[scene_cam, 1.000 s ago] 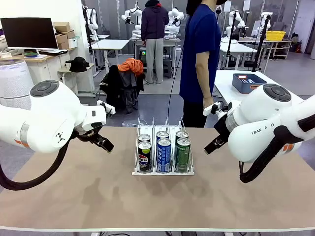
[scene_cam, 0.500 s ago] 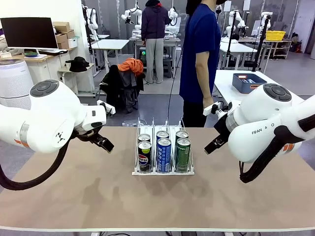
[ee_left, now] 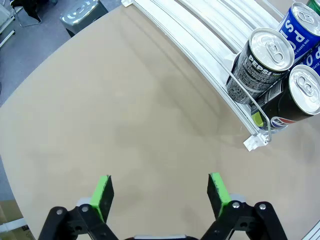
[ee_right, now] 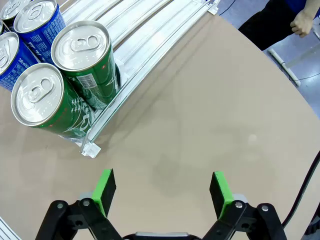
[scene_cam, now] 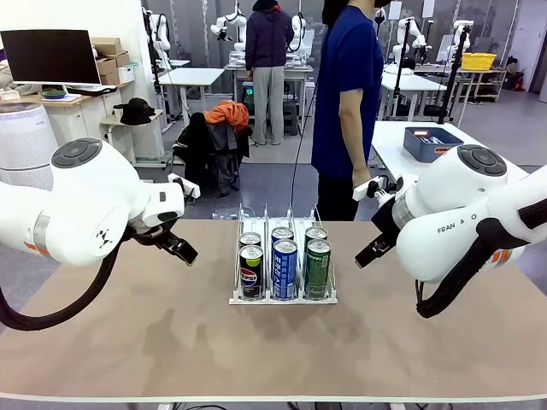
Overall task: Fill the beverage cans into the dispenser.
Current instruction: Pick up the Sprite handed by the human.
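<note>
Tan table [scene_cam: 128,342], dispenser [scene_cam: 282,300] at its middle with six beverage cans [scene_cam: 285,268], two per lane against the front lip. Left claw [ee_left: 161,187] and right claw [ee_right: 162,190] hang wide open, empty, either side. Filling looks paused, maybe done; no fresh can to grasp

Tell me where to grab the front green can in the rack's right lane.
Grip the front green aluminium can by its upper wall, under the silver top, coming down from above. It stands upright with another green can close behind and a blue can alongside, so probably set the jaws across the lane, one on its outer side.
</note>
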Tool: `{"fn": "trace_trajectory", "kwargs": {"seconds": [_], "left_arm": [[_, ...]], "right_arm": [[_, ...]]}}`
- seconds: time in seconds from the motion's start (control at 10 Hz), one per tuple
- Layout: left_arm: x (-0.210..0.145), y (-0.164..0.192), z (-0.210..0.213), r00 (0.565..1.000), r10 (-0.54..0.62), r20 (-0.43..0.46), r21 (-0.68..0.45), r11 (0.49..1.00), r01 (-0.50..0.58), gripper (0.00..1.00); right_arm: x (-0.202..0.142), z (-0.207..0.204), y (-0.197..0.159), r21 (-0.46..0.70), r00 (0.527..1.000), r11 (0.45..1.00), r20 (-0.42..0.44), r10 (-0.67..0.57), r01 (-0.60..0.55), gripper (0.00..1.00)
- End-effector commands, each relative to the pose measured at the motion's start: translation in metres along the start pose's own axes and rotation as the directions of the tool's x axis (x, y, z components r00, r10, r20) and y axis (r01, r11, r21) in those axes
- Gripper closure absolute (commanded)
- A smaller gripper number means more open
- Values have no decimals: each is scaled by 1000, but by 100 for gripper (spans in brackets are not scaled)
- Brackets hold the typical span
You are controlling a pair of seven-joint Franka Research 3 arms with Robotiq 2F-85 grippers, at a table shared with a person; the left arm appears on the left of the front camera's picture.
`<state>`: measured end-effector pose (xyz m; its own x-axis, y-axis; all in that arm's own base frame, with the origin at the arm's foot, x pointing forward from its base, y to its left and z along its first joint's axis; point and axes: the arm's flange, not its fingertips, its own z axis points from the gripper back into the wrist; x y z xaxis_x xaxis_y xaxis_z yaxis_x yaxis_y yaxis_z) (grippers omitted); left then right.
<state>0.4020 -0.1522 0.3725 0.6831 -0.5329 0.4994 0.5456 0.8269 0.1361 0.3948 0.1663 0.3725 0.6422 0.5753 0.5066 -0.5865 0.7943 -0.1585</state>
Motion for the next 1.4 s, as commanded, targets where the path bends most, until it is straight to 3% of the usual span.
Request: {"fn": "trace_trajectory", "kwargs": {"seconds": [0.0, 0.1, 0.2, 0.5, 0.7, 1.0, 1.3], "left_arm": [[0, 0, 0, 1000, 1, 0, 0, 1000, -1, 0], [0, 0, 0, 1000, 0, 0, 0, 1000, 0, 0], [2, -1, 12, 999, -16, -46, -122, 993, 11, 0], [14, 27, 44, 994, -75, -74, -320, 946, 47, 0], [25, 33, 64, 992, -109, -67, -384, 920, 75, 0], [38, 58, 117, 967, -255, 10, -447, 864, 233, 0], [41, 90, 165, 966, -223, 130, -456, 852, 258, 0]], "right_arm": [[0, 0, 0, 0, 1000, 1000, 0, -1, 1, 0], [0, 0, 0, 0, 1000, 1000, 0, 0, 0, 0], [-3, 11, 1, 48, 999, 999, -52, 8, -5, 0], [16, 37, -22, 146, 986, 989, -169, 2, 22, 0], [34, 65, -42, 229, 978, 973, -202, 59, -12, 0], [57, 123, -61, 387, 975, 921, -184, 128, -48, 0], [66, 169, -92, 450, 986, 891, -109, 125, -63, 0]]}}
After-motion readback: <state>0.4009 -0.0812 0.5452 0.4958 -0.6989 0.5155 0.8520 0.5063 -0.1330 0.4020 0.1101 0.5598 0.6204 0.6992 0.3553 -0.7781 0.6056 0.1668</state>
